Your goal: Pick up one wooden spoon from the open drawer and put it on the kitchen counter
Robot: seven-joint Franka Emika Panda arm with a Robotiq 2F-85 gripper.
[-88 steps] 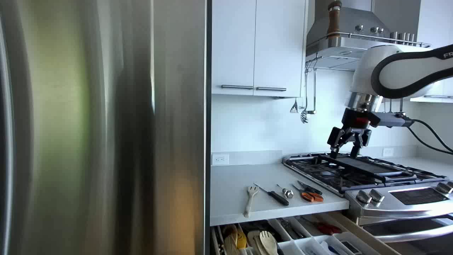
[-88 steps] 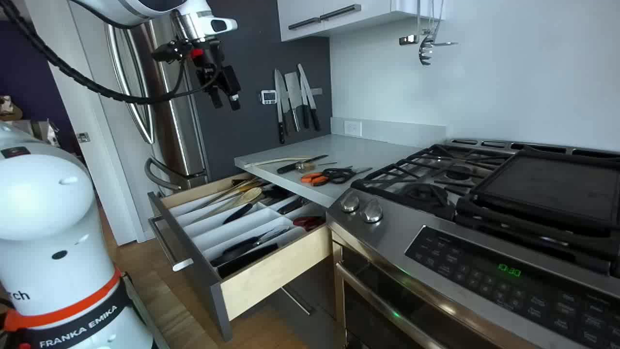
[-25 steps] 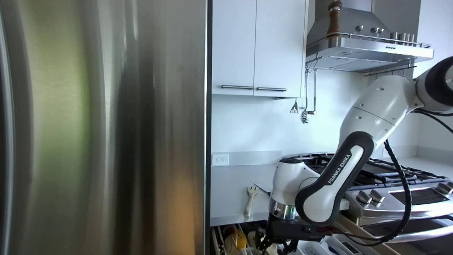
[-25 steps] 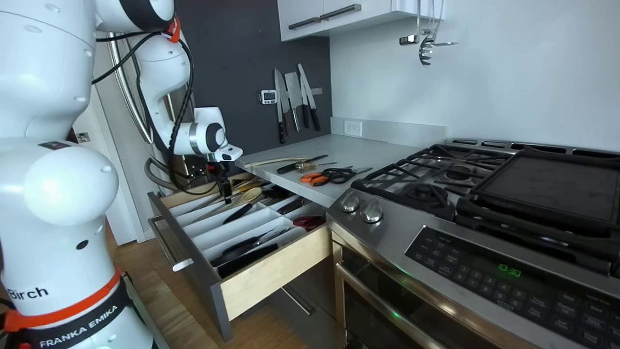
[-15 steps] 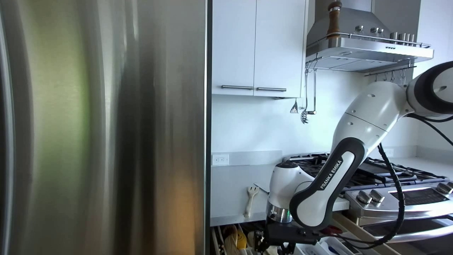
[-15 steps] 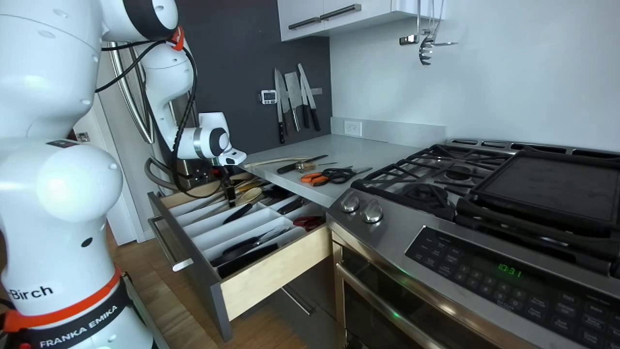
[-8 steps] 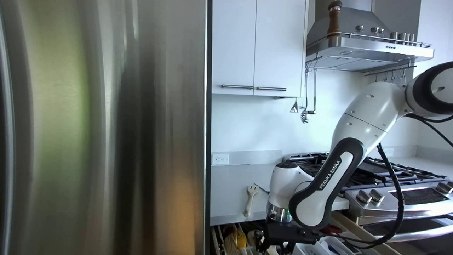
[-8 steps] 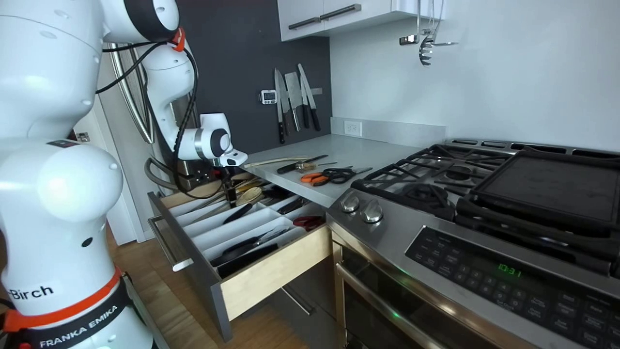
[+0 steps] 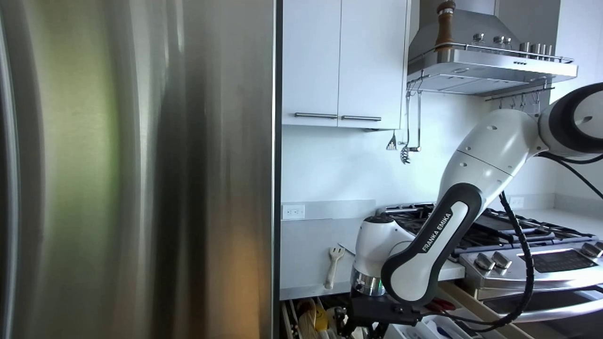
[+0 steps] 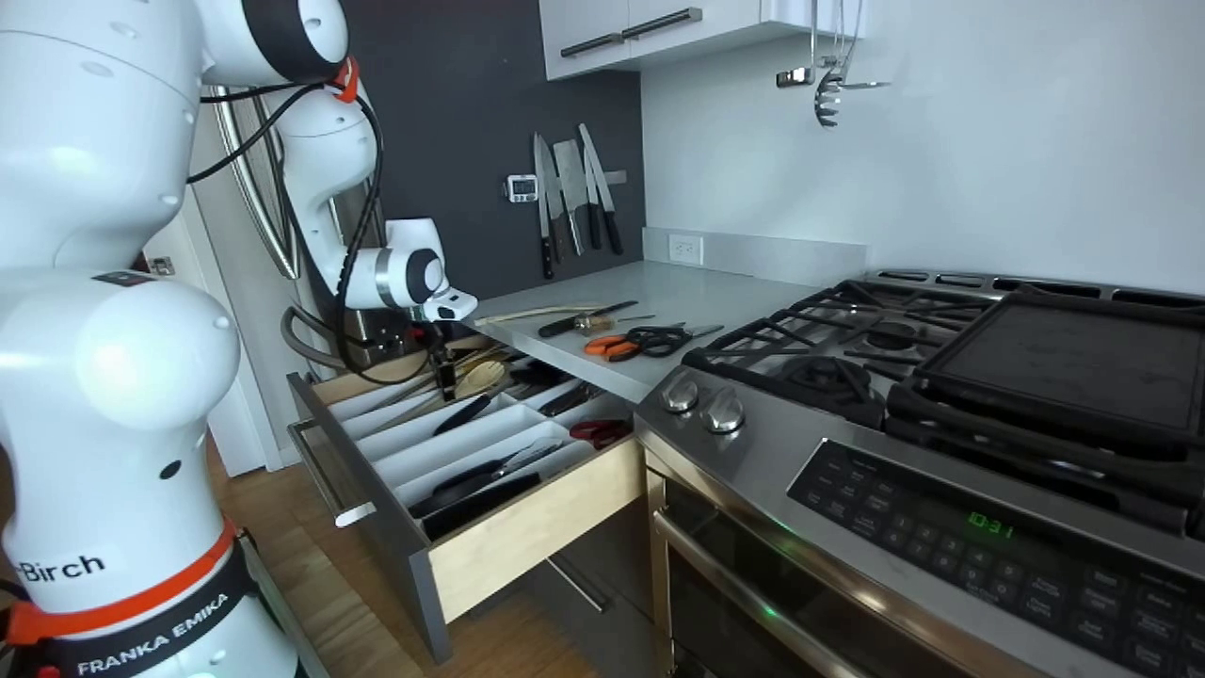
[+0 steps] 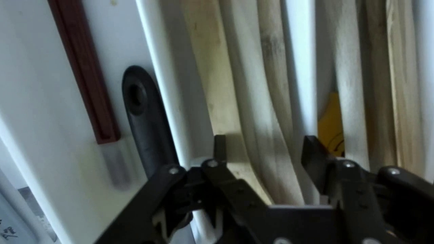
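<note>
Over drawer (image 10: 537, 527), arm (image 9: 440, 242) bent, fingers (image 11: 313, 156) parted

1. Arm (image 9: 437, 233): "FRANKA EMIKA", white on black, in an exterior view.
2. Base (image 10: 122, 499): "Birch", dark on white; beneath it, "FRANKA EMIKA", white on black.
3. Oven display (image 10: 990, 524): "10:31", in green.
4. Timer (image 10: 522, 188) and oven keys (image 10: 923, 540): too small to read.
5. Pale item (image 11: 15, 218), lower left of the wrist view: dark marks, illegible.

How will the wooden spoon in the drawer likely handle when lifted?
Probably stiff: the spoon looks like solid wood. It may tip bowl-first, being broadest at that end. Several wooden handles lie between the open fingers, so another could drag along.
</note>
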